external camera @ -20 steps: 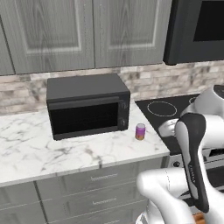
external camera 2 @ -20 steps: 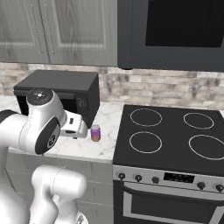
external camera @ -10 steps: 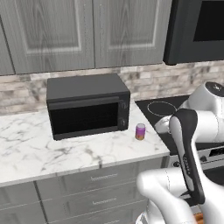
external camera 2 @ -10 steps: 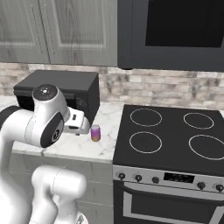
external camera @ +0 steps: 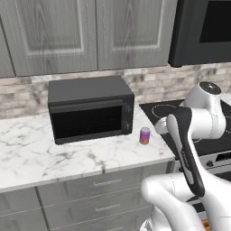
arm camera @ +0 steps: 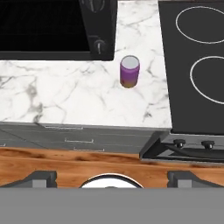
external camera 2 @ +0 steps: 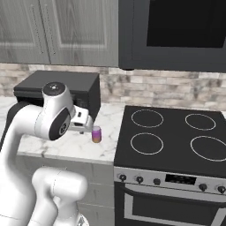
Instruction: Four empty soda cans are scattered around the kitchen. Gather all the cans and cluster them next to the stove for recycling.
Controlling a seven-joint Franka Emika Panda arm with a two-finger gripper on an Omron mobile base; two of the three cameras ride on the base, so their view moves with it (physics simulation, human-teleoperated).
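A pink-purple soda can (arm camera: pixel 129 71) with a silver top stands upright on the white marble counter (arm camera: pixel 65 96). It sits between the black microwave (arm camera: pixel 43 26) and the stove (arm camera: pixel 197 57), a short way from the cooktop's left edge. The same can (external camera: pixel 144 135) (external camera 2: pixel 96 134) shows in both base views. My gripper (arm camera: pixel 112 178) hangs above the counter's front edge and looks down at the can. It is open, its fingertips (arm camera: pixel 41 177) stand wide apart, and nothing is between them. My hand (external camera 2: pixel 82 120) is above and in front of the can, apart from it.
The stove (external camera 2: pixel 172 137) has four white ring burners and dark knobs along its steel front. Grey wall cabinets (external camera: pixel 90 31) and a black built-in appliance (external camera 2: pixel 176 31) hang overhead. Grey drawers (arm camera: pixel 78 140) sit below the counter, above a wooden floor (arm camera: pixel 65 162).
The arm's upper joints have swung a little while the base stays put. The can has not moved and the gripper stays open.
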